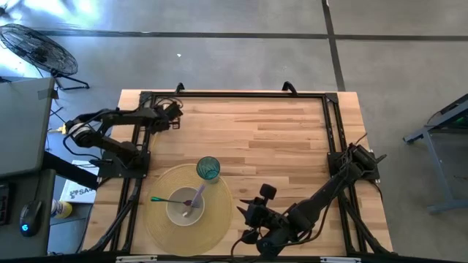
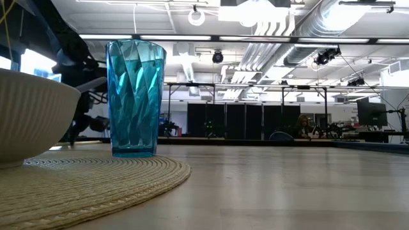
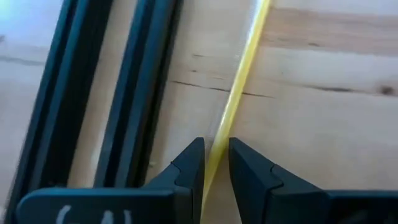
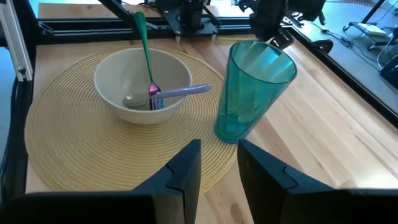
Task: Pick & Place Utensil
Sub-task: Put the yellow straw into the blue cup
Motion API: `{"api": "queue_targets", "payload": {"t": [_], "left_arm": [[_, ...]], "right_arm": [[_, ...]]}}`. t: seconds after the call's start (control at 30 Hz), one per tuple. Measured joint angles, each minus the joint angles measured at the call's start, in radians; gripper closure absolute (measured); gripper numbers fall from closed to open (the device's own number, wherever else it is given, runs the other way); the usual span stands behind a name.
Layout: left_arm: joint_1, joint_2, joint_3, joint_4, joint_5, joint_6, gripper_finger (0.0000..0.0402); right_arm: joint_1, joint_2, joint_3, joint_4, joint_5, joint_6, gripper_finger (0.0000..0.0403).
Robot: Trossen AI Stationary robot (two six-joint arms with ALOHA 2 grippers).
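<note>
A teal tumbler (image 1: 208,169) stands at the woven placemat's (image 1: 164,226) edge

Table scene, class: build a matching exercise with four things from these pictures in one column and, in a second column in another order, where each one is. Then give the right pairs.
Column one:
1. green-handled fork
2. teal cup
3. yellow rod
4. bowl

Column two:
A. on the bare wood beside a black rail, between the left gripper's fingers
B. in the middle of the woven placemat
C. at the placemat's edge
D. leaning in the bowl

Pairs: 1-D, 2-C, 3-A, 4-B
</note>
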Motion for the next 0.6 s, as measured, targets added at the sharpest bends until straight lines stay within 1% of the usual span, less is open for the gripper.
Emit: {"api": "queue_targets", "payload": {"t": [0.07,0.13,0.23,0.6], "left_arm": [[-0.001,-0.005,-0.033,0.011,-0.02,-0.064,0.0334],[-0.001,-0.02,-0.064,0.028,-0.035,-0.089,0.0334],[-0.014,-0.037,-0.09,0.066,-0.033,-0.042,0.0334],[-0.011,-0.082,-0.099,0.062,0.005,-0.032,0.0334]], "right_arm": [[0.004,0.0,0.0,0.0,0.0,0.005,0.0304],[0.008,0.0,0.0,-0.001,0.0,0.005,0.0304],[0.017,0.0,0.0,-0.001,0.012,0.004,0.0304],[0.018,0.0,0.0,0.0,0.012,-0.005,0.0304]]}}
